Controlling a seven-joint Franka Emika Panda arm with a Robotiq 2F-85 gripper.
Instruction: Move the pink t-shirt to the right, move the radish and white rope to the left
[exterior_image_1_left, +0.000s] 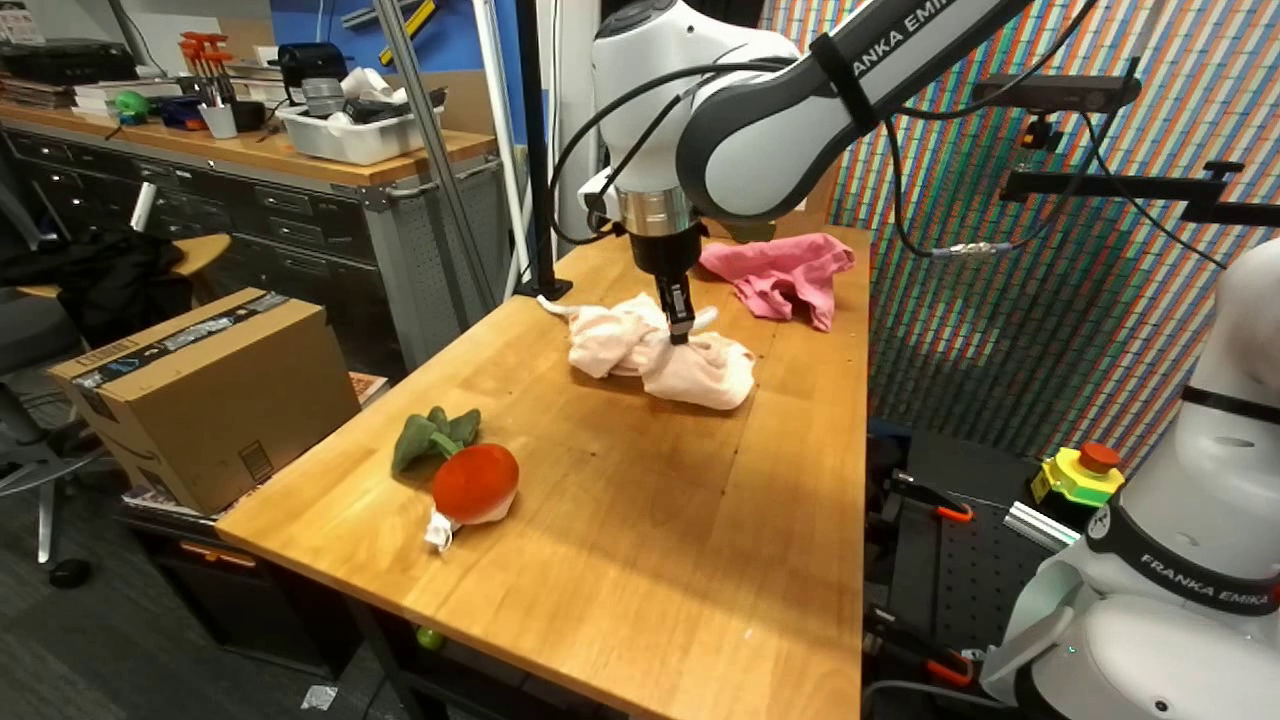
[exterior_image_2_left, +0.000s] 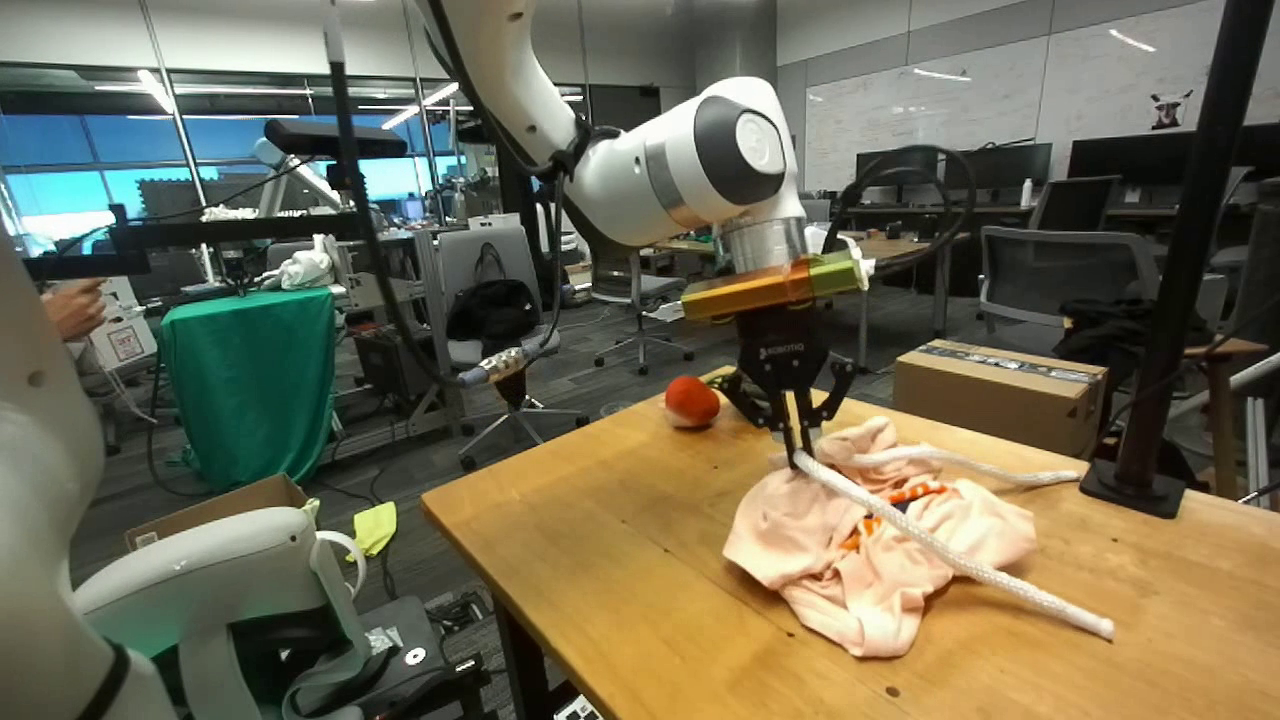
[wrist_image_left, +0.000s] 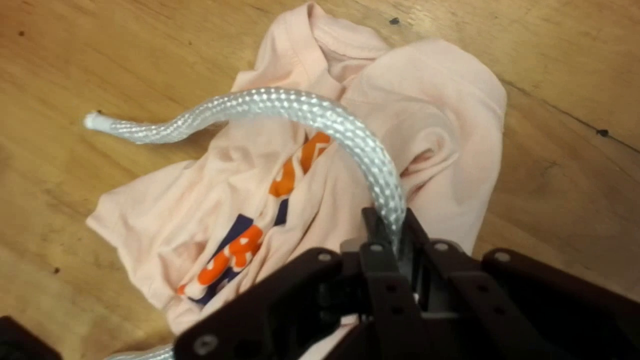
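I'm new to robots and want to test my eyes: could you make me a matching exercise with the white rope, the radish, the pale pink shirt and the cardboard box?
Things
1. White rope
2. Radish
3. Pale pink shirt
4. Cardboard box

Place, colour or state
a. Off the table, taped along the top
b. Bunched up, with an orange print
c. Pinched in the gripper
d. Red and white, rounded

Right pairs: 1-c; 2-d; 3-b; 4-a

White rope (wrist_image_left: 312, 111) is braided, glossy; pale pink shirt (wrist_image_left: 340, 190) is matt cloth; table (exterior_image_1_left: 640, 540) is smooth wood; radish (exterior_image_1_left: 476, 484) looks matt.
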